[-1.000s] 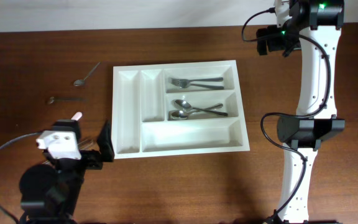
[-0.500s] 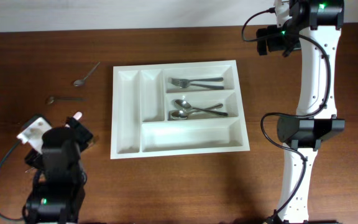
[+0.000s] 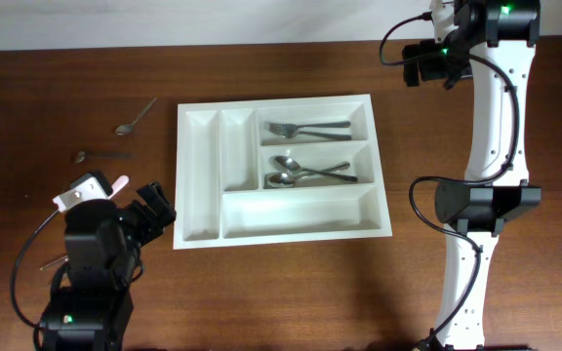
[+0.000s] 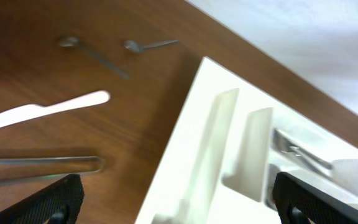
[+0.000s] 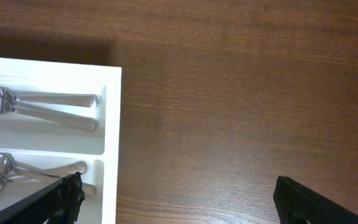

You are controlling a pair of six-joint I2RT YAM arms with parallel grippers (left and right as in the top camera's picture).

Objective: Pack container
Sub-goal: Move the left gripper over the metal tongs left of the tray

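1. Nearest, on the left, the left pincer (image 3: 156, 208) hovers over the dark brown wooden table (image 3: 66, 78). Its two black fingers (image 4: 58, 199) are spread wide apart.
2. Right by this pincer lies a flat white plastic knife (image 4: 42, 109). A long shiny metal piece (image 4: 42, 165) lies a bit nearer than the knife. It is too blurry to say what it is.
3. The large white plastic cutlery tray (image 3: 301, 210) lies flat in the middle of the table. Its near left corner is just beside the left pincer. They do not touch.
4. The tray has two long thin boxes on its left side and three wider boxes on its right side.
5. In the middle wide box lie two shiny metal spoons (image 3: 305, 173). In the far wide box lie two shiny metal forks (image 3: 305, 129), with their handles pointing right.
6. Farther off on the left, on the table, lies a small grey metal spoon (image 3: 100, 154). A second small grey metal spoon (image 3: 137, 115) lies farther still, near the tray's far left corner.
7. Farthest, on the right, the right pincer (image 3: 420, 63) hovers over the table, just past the tray's far right corner. Its black fingers (image 5: 64, 196) are spread wide apart too.
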